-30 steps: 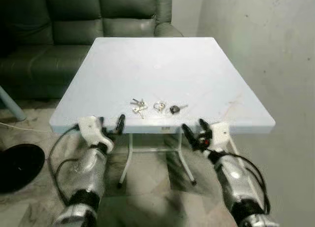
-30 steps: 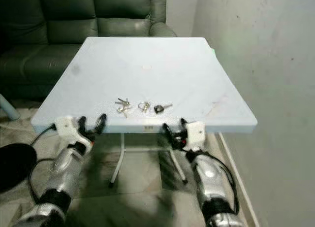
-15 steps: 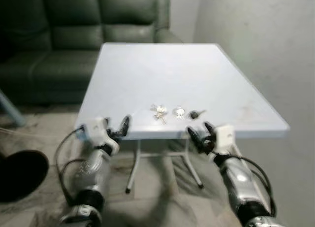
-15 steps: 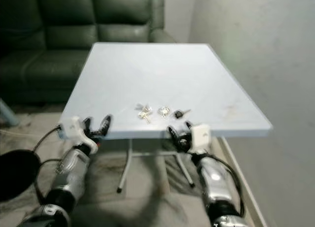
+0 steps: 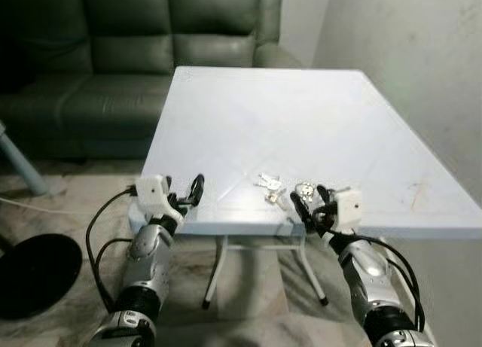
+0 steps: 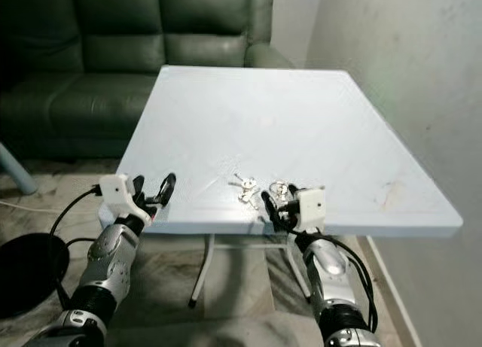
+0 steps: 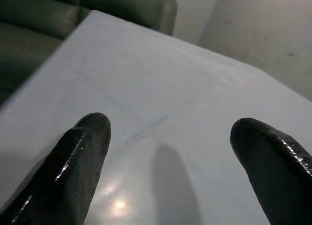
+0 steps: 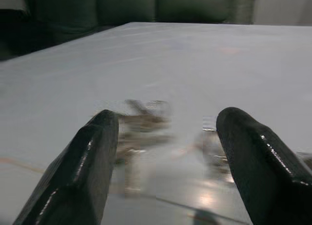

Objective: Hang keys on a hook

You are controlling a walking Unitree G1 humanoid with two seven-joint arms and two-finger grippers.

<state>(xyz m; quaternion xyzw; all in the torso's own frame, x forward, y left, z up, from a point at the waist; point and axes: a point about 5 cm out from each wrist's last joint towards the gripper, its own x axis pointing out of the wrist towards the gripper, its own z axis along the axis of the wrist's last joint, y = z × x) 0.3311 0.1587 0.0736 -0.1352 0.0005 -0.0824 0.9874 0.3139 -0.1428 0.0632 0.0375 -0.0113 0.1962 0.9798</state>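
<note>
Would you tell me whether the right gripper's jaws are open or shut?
Open. The right gripper shows its two black jaws spread wide apart, empty, with the keys lying on the table ahead of them.

A pale blue table (image 5: 301, 114) stands before a dark green sofa (image 5: 113, 53), beside a grey wall (image 5: 422, 46).

Both head cameras look forward and down from above the near edge of the pale table (image 5: 301, 121), sharing the whole tabletop, a dark sofa (image 5: 113, 53) at 11 o'clock and a wall (image 5: 422, 46) at 2 o'clock. The left wrist camera sits low at the table's near edge, very close, facing across its surface toward the sofa. The right wrist camera, equally low and close, faces across the table past a blurred bunch of keys (image 8: 141, 122).
</note>
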